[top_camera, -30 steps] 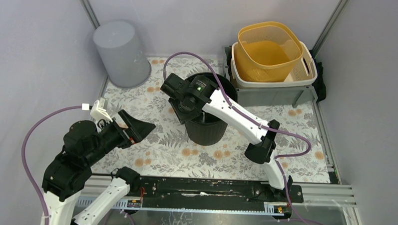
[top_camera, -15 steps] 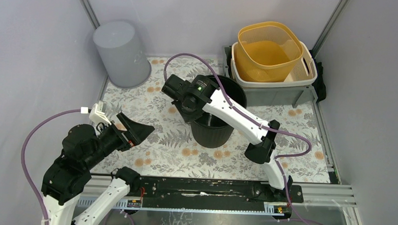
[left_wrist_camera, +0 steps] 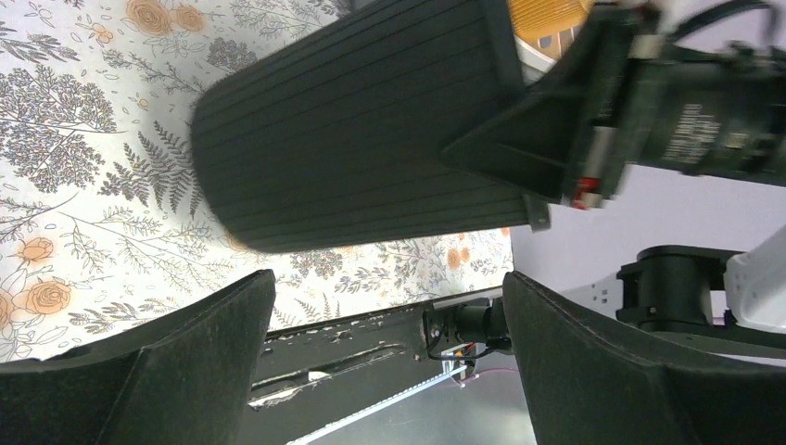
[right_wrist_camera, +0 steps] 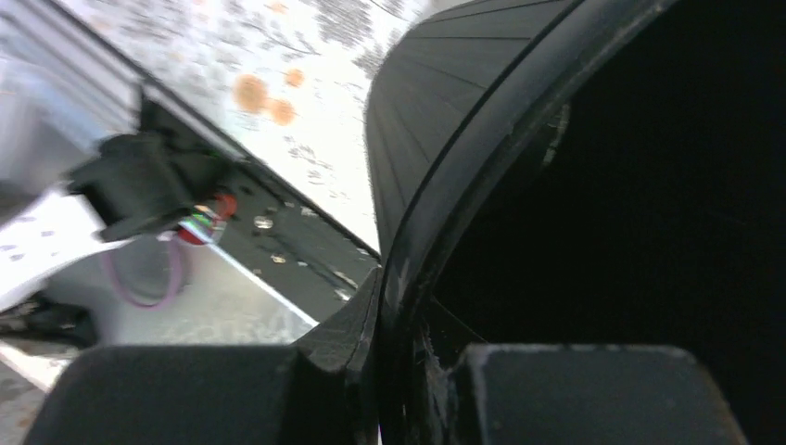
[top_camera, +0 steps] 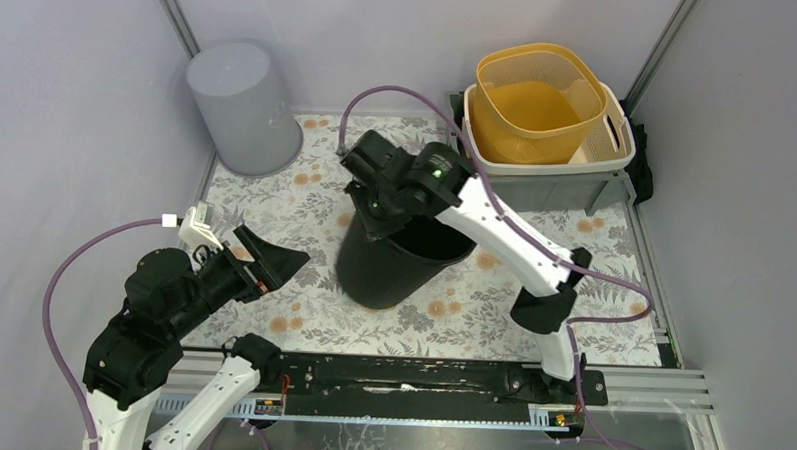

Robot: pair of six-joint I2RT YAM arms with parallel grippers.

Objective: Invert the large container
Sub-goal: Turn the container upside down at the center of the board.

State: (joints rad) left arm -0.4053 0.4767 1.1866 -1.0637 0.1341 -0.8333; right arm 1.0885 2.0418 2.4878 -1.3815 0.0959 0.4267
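while the right gripper [top_camera: 378, 206] pinches the tilted large container's [top_camera: 388, 263] rim, hiding part of its mouth, the left gripper [top_camera: 278, 263] gapes wide nearby. the base seems off the mat [top_camera: 295, 196]. grey bin [top_camera: 241, 104] and yellow basket [top_camera: 537, 100] stand behind, apart.

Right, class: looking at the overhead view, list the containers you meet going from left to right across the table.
grey bin → black ribbed container, tilted → yellow basket
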